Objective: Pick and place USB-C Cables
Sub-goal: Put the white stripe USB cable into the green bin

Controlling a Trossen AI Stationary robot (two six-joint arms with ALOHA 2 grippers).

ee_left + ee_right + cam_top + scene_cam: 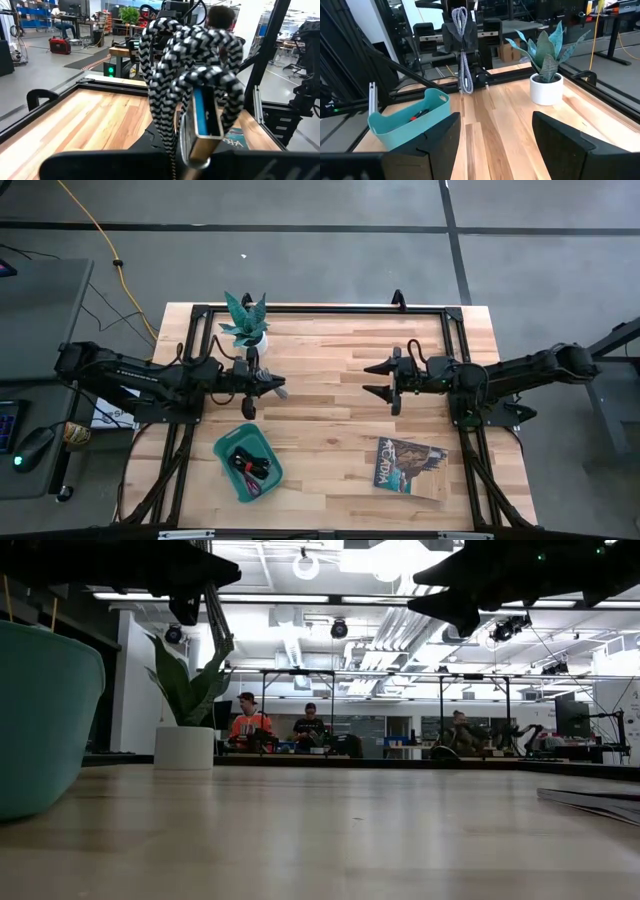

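Grey braided cable point(192, 75) dangles from our left gripper point(268, 387), pinched between fingers, lifted clear of table point(330, 430). Landmark: teal tray point(222, 448). Our left gripper hovers just beyond tray, between tray and potted plant point(246, 326). Black-and-red cable point(246, 459) and maroon cable point(256, 470) lie coiled inside tray. Our right gripper point(378, 379) waits well apart from tray across table, fingers spread wide, holding nothing. Magazine point(411, 465) lies flat, level with tray, near right arm's base.
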